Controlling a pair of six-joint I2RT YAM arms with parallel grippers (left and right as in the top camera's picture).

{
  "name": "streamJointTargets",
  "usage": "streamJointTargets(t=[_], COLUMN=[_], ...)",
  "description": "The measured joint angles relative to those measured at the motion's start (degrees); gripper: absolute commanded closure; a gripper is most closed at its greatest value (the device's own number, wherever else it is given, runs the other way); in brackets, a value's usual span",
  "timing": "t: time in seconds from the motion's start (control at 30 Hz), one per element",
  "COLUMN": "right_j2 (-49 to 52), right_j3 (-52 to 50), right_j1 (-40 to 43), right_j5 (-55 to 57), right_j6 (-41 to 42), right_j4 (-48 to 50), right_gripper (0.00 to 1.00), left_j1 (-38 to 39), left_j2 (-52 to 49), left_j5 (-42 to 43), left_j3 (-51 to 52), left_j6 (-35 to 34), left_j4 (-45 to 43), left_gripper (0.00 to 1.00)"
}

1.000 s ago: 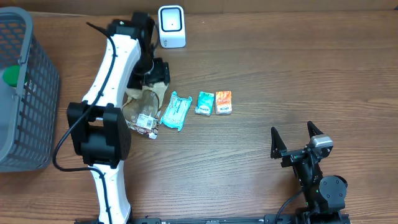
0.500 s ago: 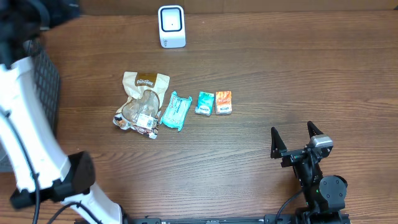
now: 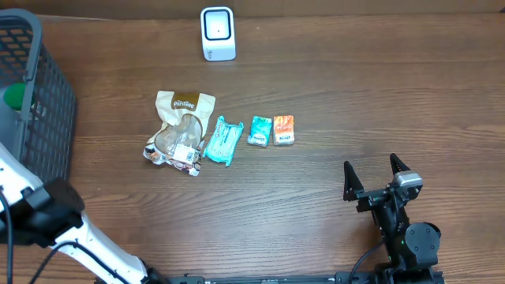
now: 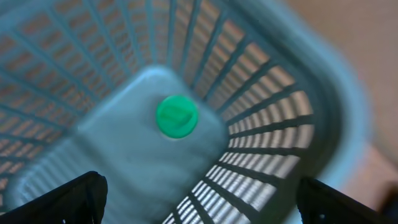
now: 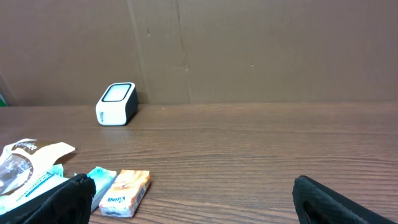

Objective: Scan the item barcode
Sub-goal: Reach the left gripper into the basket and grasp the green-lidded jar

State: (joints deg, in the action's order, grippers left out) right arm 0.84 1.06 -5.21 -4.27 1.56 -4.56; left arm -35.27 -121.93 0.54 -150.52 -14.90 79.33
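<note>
Wood-grain table point(image 3: 355, 102), plastic mesh basket point(image 3: 47, 118)

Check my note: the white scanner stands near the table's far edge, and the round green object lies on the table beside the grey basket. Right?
Not quite. The round green object lies inside the grey basket, on its floor, as the left wrist view shows. The white scanner is as noted.

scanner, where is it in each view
Overhead: scanner at top centre.
Left wrist: not in it, only the basket shows.
Right wrist: left of centre, by the cardboard wall.
Shared landmark: orange packet, seen in overhead and right wrist.
</note>
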Motion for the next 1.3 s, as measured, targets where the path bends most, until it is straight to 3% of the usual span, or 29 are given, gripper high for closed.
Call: streamJointTargets(t=[0.47,1.3], right_j2=[0.00,0.00], right_j3=[0.00,0.00], right_j1=[0.00,-0.02], right_j5=[0.00,0.02], right_j6=[-0.04,-0.07], right_j4=[-0.04,-0.02], right_gripper=[0.00,0.00], left_j1=[-0.20,-0.52], left_j2=[-14.75,-23.37], left_j5=[-3.41,-4.09], left_j3=[0.28,0.28], left_j6=[0.04,2.08], left_j4=[-1.49,-6.75], left_gripper=[0.04,0.03])
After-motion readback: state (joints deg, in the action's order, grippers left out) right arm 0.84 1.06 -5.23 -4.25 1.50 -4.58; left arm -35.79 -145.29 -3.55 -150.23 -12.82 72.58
